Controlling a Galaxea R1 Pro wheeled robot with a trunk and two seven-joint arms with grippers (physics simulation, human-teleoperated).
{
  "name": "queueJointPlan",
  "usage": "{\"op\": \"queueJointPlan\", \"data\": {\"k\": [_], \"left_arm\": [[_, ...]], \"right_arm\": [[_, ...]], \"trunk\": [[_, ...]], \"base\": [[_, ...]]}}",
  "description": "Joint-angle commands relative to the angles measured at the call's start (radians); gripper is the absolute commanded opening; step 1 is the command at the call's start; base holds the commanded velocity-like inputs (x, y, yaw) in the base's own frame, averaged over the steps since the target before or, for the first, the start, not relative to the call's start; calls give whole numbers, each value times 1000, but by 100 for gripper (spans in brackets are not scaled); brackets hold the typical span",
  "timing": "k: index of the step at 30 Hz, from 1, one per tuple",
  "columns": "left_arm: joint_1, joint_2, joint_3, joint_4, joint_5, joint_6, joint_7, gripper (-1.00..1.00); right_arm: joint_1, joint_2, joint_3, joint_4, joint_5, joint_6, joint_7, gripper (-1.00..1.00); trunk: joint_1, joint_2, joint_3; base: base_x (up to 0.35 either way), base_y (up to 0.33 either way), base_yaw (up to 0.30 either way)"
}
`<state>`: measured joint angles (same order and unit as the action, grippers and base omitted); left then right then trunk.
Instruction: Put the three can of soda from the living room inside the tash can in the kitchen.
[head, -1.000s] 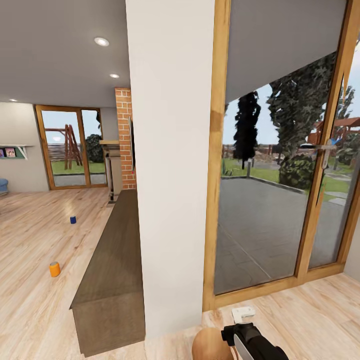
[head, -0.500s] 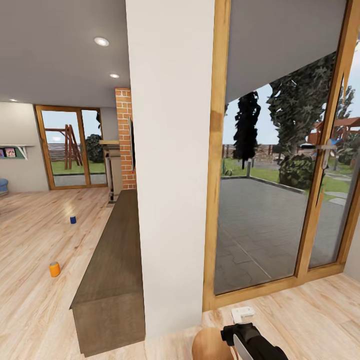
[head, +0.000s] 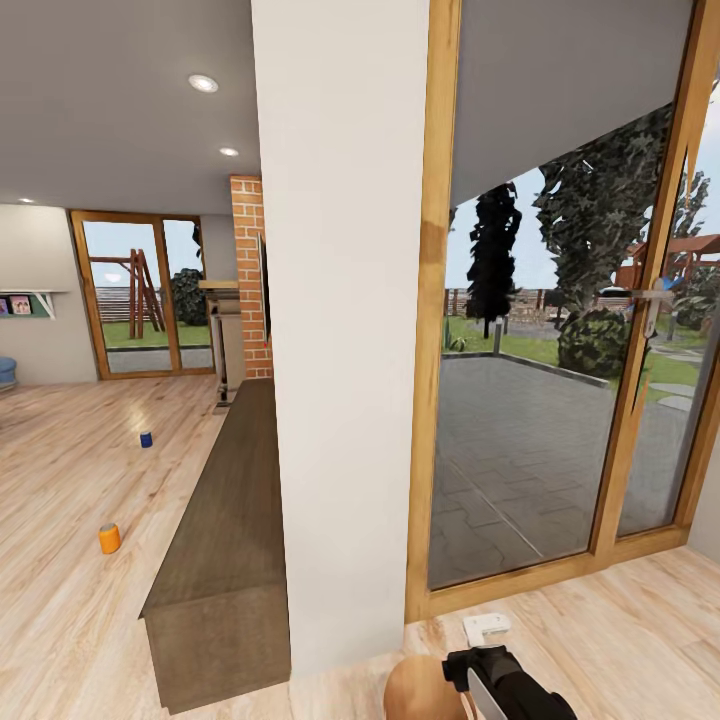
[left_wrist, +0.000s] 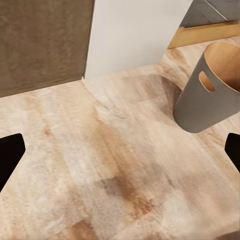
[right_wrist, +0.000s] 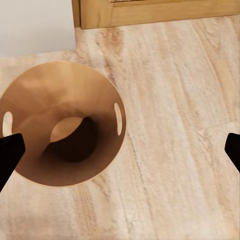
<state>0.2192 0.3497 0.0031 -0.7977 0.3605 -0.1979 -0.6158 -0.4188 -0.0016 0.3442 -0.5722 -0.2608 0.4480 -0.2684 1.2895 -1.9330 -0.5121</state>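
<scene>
Both tools are sitting empty, nothing between the fingers. Left tool (left_wrist: 120, 150) is spread wide, its two dark fingertips (left_wrist: 10, 155) showing at opposite edges of the left wrist view over bare wood floor (left_wrist: 110, 165), with the trash can (left_wrist: 207, 90) just beside it, standing upright, grey outside, wood-toned inside, cut-out handle facing the camera. Right tool (right_wrist: 120, 150) is also spread wide and is hovering above the same trash can (right_wrist: 60, 122), looking straight down into it: interior is reading as empty, no can inside as far as the shadow lets me tell. In the head view, a bit of the right arm (head: 510, 685) and the trash can rim (head: 420, 690) are showing at the bottom edge, next to the white pillar (head: 345, 330) and the wood-framed glass door (head: 560, 400). Progress, my read: nothing is deposited yet and nothing is gripped, so all three cans are still pending. The orange soda can (head: 109, 538) is standing on the floor well apart from both tools, past the low brown cabinet (head: 225, 540); the blue soda can (head: 146, 439) is standing further off across the same floor. Third can: I can't locate it. The robot needs to drive out to the cans before any grasp.
</scene>
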Motion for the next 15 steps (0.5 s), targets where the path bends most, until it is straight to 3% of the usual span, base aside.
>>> {"op": "queueJointPlan", "data": {"k": [1, 15], "left_arm": [[0, 0, 0, 0, 0, 0, 0, 100], [0, 0, -1, 0, -1, 0, -1, 100]], "right_arm": [[0, 0, 0, 0, 0, 0, 0, 100], [0, -3, 0, 0, 0, 0, 0, 100]], "trunk": [[0, 0, 0], [0, 0, 0]], "base": [[0, 0, 0], [0, 0, 0]]}}
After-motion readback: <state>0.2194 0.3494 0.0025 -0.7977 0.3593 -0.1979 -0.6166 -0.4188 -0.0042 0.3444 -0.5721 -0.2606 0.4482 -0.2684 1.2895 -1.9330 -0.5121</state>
